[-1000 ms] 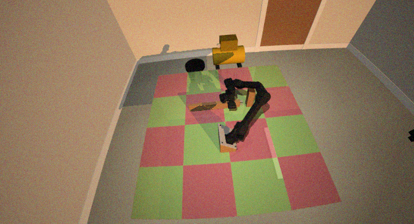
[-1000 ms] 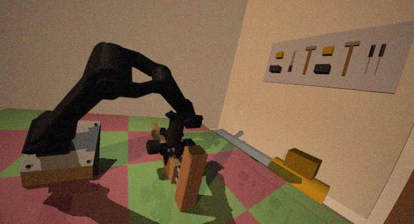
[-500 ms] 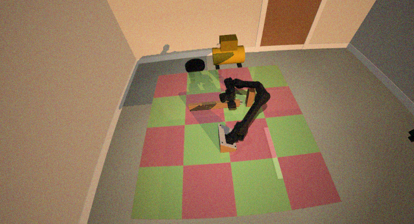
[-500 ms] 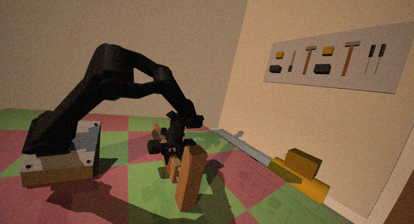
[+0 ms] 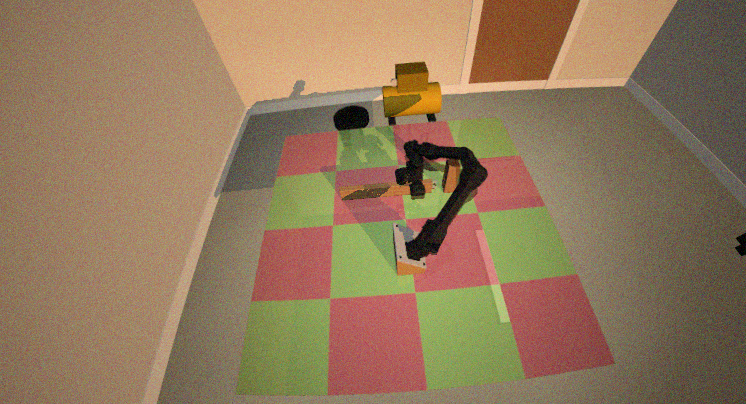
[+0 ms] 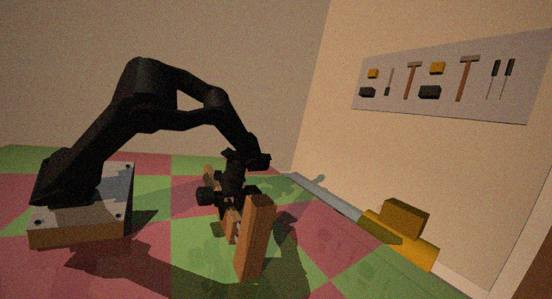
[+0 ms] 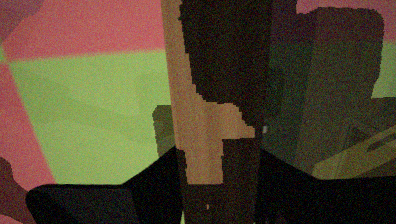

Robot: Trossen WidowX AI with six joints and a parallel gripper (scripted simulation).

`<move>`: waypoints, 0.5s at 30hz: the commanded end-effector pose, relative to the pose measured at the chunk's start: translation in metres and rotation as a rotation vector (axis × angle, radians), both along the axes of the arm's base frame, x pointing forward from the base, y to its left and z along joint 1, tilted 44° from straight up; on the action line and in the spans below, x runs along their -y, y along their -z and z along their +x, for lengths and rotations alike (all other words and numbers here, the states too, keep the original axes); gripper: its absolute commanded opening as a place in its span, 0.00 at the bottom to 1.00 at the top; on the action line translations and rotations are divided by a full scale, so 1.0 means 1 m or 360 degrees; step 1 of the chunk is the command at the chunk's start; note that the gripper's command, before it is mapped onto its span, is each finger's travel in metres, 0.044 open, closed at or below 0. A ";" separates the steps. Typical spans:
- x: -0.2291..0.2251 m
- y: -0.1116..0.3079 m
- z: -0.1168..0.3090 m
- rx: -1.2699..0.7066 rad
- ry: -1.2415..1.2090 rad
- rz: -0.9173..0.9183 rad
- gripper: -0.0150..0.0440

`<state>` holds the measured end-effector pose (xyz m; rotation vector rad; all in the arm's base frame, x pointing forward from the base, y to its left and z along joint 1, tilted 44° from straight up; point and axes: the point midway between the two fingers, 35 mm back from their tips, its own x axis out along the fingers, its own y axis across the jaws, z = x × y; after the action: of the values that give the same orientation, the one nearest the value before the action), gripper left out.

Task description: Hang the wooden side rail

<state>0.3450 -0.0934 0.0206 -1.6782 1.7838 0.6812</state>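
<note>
The wooden rail (image 5: 365, 192) (image 6: 231, 225) (image 7: 202, 120) points its hooked end at the headboard post. My gripper (image 5: 417, 191) (image 6: 229, 209) (image 7: 212, 143) points down and is shut on the rail near that end, one finger on each side. The small steel hooks (image 5: 433, 185) (image 6: 237, 229) stick out of the rail's end, short of the post, with a small gap in the top view. The post (image 5: 452, 176) (image 6: 254, 237) is an upright wooden block. Its slot and pins are hidden. The rail's far end lies low over the mat; its contact there cannot be told.
The arm's base plate (image 5: 400, 247) (image 6: 83, 220) stands on the checkered mat (image 5: 373, 338) (image 6: 193, 239). A yellow cylinder with a box on it (image 5: 412, 99) (image 6: 401, 234) and a black round object (image 5: 351, 118) are by the wall. The arm's shadow falls around the rail and post.
</note>
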 end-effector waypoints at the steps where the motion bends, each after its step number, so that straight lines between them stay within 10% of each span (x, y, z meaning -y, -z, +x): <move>1: -0.001 -0.001 0.001 0.0026 0.0015 -0.0005 0.25; 15: -0.003 -0.003 0.001 0.0026 0.0015 -0.0005 0.25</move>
<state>0.3437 -0.0931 0.0210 -1.6708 1.7892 0.6763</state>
